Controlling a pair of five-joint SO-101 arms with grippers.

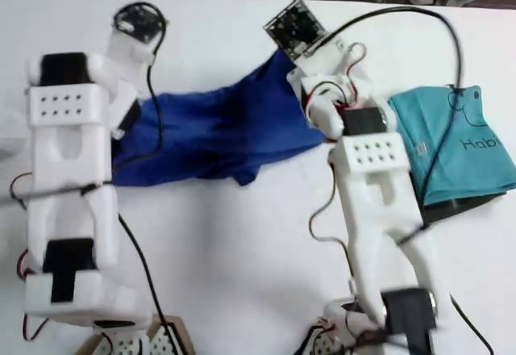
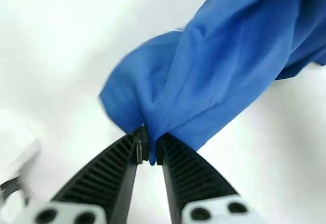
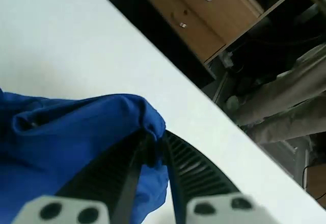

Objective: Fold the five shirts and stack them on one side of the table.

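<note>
Two edge pinches, left gripper (image 2: pixel 149 150) and right gripper (image 3: pixel 155 147) each clamped tight, stretch the soft, limp-looking shirt (image 1: pixel 218 133) beside the teal stack (image 1: pixel 476 169).

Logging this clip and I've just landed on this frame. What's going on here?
Both arms hold the same blue shirt, which is stretched between them over the white table. The left gripper is shut on one end of the fabric. The right gripper is shut on the other end, near the table's far edge. A folded teal shirt sits beside the right arm, on top of something dark.
</note>
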